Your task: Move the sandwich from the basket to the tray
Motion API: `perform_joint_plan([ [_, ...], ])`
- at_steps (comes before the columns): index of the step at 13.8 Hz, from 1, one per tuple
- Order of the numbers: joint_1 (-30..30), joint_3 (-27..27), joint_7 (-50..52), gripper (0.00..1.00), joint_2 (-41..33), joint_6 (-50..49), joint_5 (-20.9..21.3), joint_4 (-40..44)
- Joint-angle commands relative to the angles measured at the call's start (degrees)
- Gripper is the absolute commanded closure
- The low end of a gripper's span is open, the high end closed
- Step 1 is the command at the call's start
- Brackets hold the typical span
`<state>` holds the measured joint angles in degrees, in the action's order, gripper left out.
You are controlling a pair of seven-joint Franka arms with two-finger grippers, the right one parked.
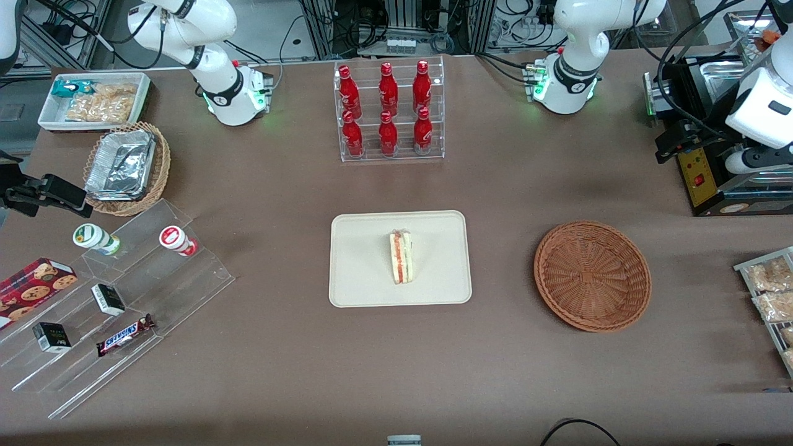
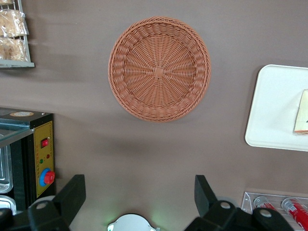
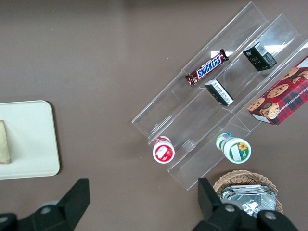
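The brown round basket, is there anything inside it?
Nothing: the basket is empty, its whole woven bottom showing. The sandwich rests on the tray. The open claw hangs high above the table, holding nothing.

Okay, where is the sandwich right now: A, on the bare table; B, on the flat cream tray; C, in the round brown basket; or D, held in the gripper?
B: the sandwich lies on the tray, the basket holds nothing, and the gripper hangs open above the table near the basket.
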<state>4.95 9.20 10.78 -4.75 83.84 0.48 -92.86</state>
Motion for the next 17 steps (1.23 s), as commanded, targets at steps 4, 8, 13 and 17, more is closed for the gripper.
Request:
perform_joint_plan([
  [4,0.41,0.21,-1.11,0.00,0.09,-1.38,-0.04,1.19],
  [8,0.50,0.30,-1.02,0.00,0.18,-5.09,-0.04,2.24],
  [13,0.32,0.30,-0.67,0.00,1.32,-5.09,-0.04,3.21],
  [17,0.41,0.21,-0.76,0.00,4.57,-5.61,-0.04,7.16],
])
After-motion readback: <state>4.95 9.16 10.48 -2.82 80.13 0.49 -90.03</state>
